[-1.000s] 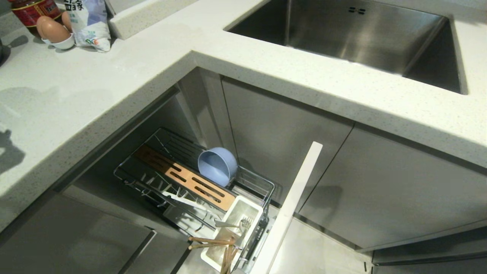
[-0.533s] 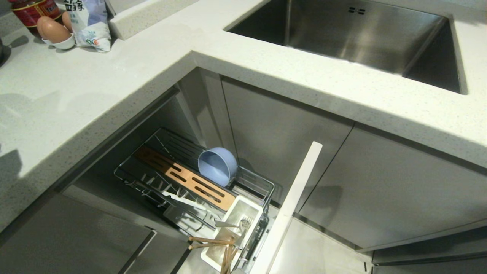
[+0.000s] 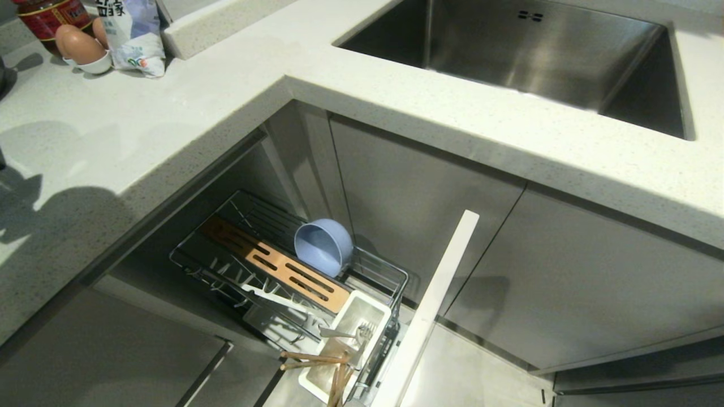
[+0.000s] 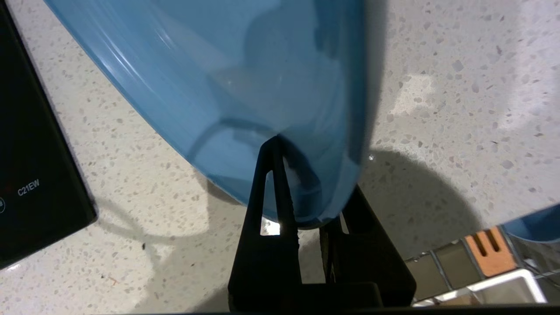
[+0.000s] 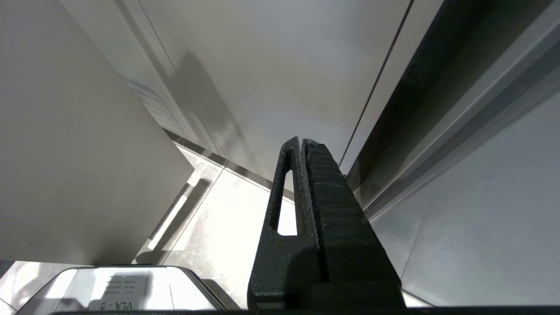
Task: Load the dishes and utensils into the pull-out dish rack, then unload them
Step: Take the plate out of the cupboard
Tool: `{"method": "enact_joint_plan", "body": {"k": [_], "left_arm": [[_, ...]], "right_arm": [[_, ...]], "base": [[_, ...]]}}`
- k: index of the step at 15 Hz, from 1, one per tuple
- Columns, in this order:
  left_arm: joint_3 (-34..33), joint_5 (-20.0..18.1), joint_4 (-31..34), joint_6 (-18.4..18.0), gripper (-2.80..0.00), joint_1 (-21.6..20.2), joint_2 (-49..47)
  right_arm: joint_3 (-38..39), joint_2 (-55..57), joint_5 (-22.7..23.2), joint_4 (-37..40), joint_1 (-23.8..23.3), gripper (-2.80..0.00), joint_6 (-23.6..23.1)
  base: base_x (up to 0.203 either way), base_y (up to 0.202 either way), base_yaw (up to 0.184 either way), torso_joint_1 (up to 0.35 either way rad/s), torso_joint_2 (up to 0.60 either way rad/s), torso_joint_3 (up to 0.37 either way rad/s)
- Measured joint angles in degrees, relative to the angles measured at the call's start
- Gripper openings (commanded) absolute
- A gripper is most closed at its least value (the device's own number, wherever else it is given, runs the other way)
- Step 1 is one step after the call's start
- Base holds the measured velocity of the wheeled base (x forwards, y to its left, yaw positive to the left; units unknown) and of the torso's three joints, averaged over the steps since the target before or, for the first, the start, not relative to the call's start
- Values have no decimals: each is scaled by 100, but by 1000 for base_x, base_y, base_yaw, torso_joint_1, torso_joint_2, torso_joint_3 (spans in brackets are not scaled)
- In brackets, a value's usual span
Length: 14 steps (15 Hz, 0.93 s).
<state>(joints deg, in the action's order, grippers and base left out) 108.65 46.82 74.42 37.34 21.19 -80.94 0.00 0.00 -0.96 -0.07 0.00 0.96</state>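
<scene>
plate [image 4: 227, 83]: light blue, pinched by its rim in left pincer [image 4: 302, 205], carried edge-on over the speckled worktop [image 4: 459, 87]. Not visible in head view, arm is off-frame left; only its shadow falls on the worktop there.
left pincer: clenched on plate rim, one finger [image 4: 269, 188] each side of the edge.
right pincer [image 5: 302, 151]: clenched on nothing, parked low by the cabinet fronts, idle.
dish rack [image 3: 294, 271]: pulled out under the worktop corner, white front panel [image 3: 430, 305] swung clear.
already in rack: blue bowl [image 3: 323, 246] on its side at the back edge by the wooden strip [image 3: 277, 265]; chopsticks [image 3: 325, 367] + fork-like silver utensil [image 3: 348, 332] in white cutlery box [image 3: 350, 339].
key relation: rack sits below and to the right of the held plate; wrist cam catches the wooden strip and box corner past the plate edge. Left arm is the nearer one, right is well apart.
step (est): loading, plate is the last item still out.
next move needs: plate kept upright, its face across the wire dividers [image 3: 237, 277], then lowered into a slot.
risk: rim-only grip, plate could pivot; bowl and worktop edge are near the drop path.
</scene>
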Motion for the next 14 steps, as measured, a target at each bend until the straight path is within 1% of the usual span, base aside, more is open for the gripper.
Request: {"method": "enact_joint_plan", "body": {"k": [5, 7, 9, 12, 14], "left_arm": [[9, 120, 12, -5, -280, -71, -420], [11, 160, 239, -5, -280, -74, -488], [11, 227, 696, -7, -280, -78, -595], [13, 434, 792, 2, -280, -79, -725], [13, 474, 812, 6, -280, -96, -764]], "right_arm": [[0, 0, 0, 0, 0, -280, 0], [0, 0, 0, 0, 0, -280, 0], [0, 0, 0, 0, 0, -280, 0], [0, 0, 0, 0, 0, -280, -2], [0, 0, 0, 0, 0, -280, -2]], "base": [[0, 0, 0, 0, 0, 0], [0, 0, 0, 0, 0, 0], [0, 0, 0, 0, 0, 0], [0, 0, 0, 0, 0, 0], [0, 0, 0, 0, 0, 0]]}}
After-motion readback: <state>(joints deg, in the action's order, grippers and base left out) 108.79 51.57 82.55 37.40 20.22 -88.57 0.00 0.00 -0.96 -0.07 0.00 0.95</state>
